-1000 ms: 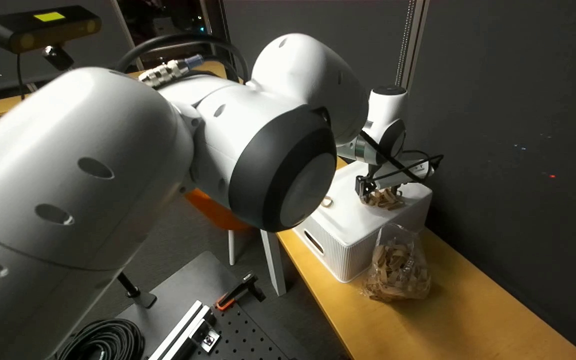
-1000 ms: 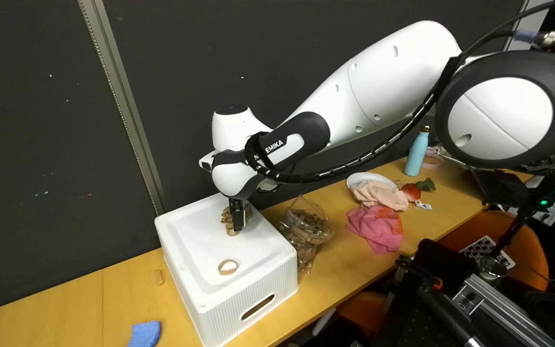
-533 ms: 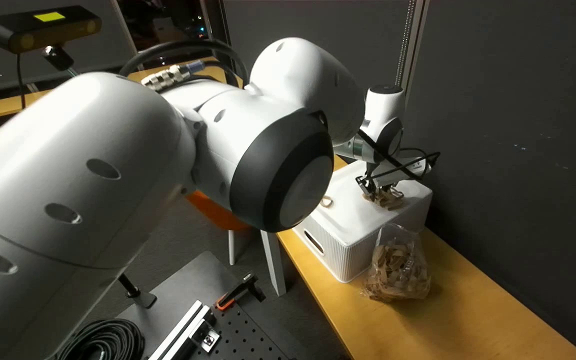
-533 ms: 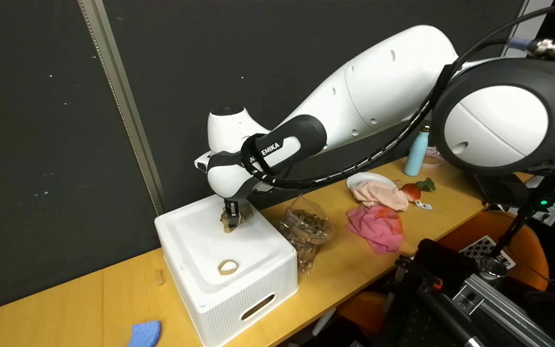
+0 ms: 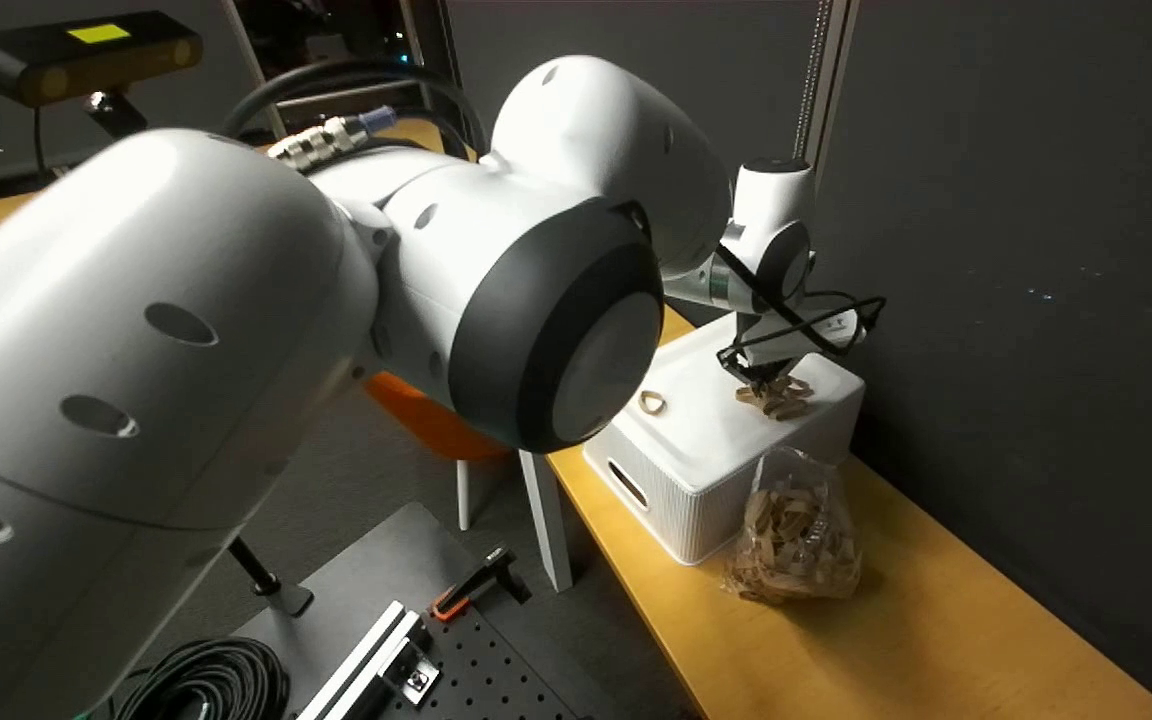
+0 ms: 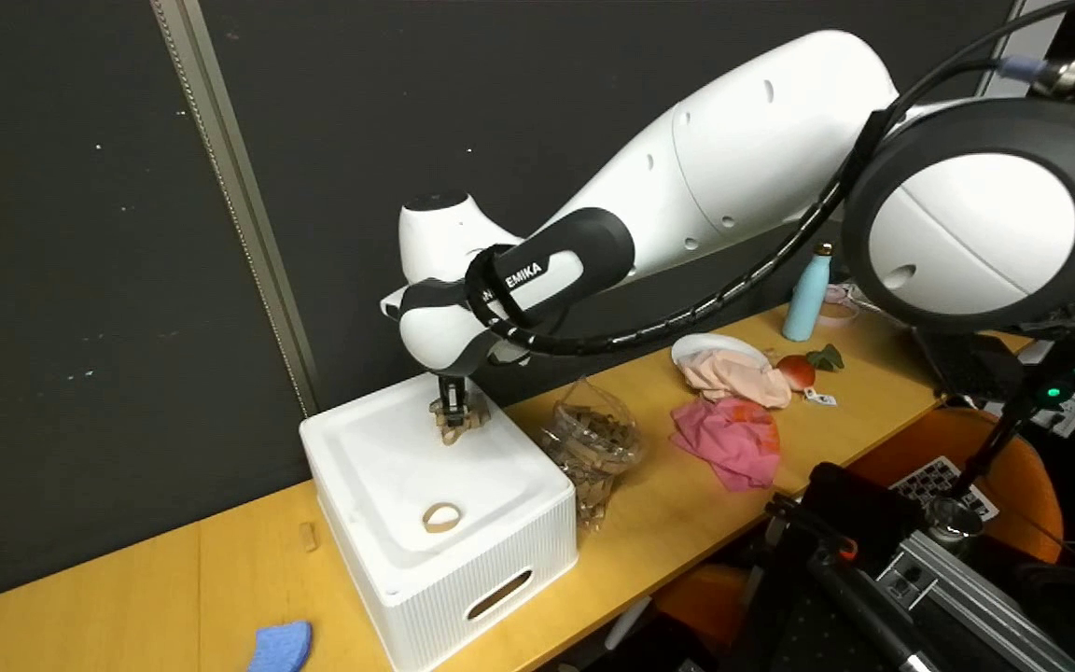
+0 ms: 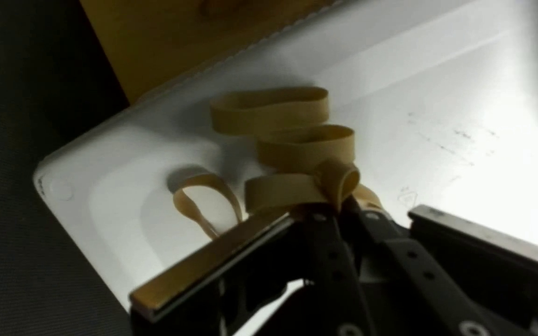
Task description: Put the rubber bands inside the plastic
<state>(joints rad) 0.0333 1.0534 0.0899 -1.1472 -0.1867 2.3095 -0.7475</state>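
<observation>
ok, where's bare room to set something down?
Atop the white box: between the rubber bands and lone loop. Table: between plastic bag and pink cloth; also past the blue sponge, away from the box. Crowded: around the end effector, at those bands; and where peach cloth borders the pink.

One gripper (image 7: 340,213), one white box (image 6: 505,481), one transparent bag (image 5: 786,468), many rubber bands (image 7: 305,157)
At least five rubber bands show at the gripper in the wrist view; one lone band (image 6: 441,527) lies on the box; those inside the bag overlap too much to count; one small tan piece (image 6: 308,537), kind unclear, is beside the box; in an exterior view are one blue pad (image 6: 281,646), one bottle (image 6: 807,299), one red round object (image 6: 796,371), one green leafy piece (image 6: 825,357), one peach cloth (image 6: 733,375) and one pink cloth (image 6: 727,443); in an exterior view are one camera (image 5: 76,65), one clamp (image 5: 484,582) and one cable coil (image 5: 206,680)
</observation>
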